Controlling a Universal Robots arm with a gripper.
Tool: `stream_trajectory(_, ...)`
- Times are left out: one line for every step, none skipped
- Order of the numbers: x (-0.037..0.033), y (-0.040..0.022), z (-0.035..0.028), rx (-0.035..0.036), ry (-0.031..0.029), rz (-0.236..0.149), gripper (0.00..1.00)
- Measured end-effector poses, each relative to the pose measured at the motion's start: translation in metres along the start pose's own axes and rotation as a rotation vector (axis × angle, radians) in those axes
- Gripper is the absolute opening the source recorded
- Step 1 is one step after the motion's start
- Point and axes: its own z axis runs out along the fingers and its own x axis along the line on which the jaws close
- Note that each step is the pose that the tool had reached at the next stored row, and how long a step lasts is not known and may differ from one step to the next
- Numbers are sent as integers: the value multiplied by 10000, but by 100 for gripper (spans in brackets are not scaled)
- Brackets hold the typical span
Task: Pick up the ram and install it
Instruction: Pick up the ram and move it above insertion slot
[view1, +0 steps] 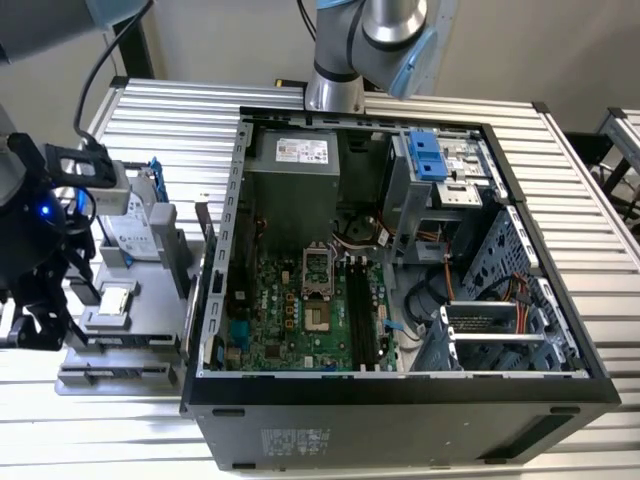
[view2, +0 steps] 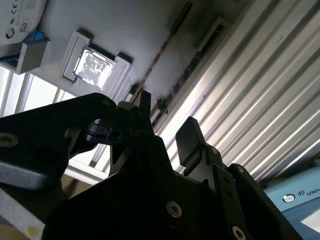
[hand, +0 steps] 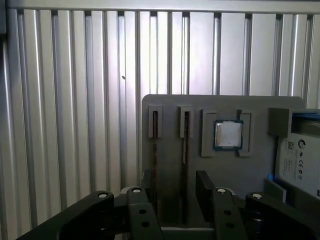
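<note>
The gripper (hand: 175, 192) has its jaws spread wide with nothing between the pads, poised over the grey tray (hand: 260, 170) at the exterior view's left; the ram (hand: 186, 165) stands on edge in a tray slot, lined up with the gap (a second stick (hand: 155, 160) stands just beside one finger), with the square silver chip (hand: 228, 134) and hard drive (hand: 300, 160) further along, and the open computer case (view1: 400, 400) well apart

So I count two ram sticks (hand: 154, 160), one square silver chip (hand: 228, 134) and one hard drive (hand: 299, 160) on one grey holder (hand: 170, 165), plus one PC case (view1: 400, 420).
</note>
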Motion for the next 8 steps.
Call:
stream_trajectory(3, 0, 10, -1, 1, 0, 100)
stream_trajectory(6, 0, 22, -1, 1, 0, 100)
stream_trajectory(10, 0, 32, -1, 1, 0, 100)
stream_trajectory(15, 0, 43, -1, 1, 0, 100)
stream_trajectory(18, 0, 54, -1, 0, 0, 100)
stream_trajectory(21, 0, 67, 1, -1, 0, 100)
stream_trajectory(24, 0, 80, 1, 0, 1, 100)
stream_trajectory(26, 0, 92, 0, 0, 0, 100)
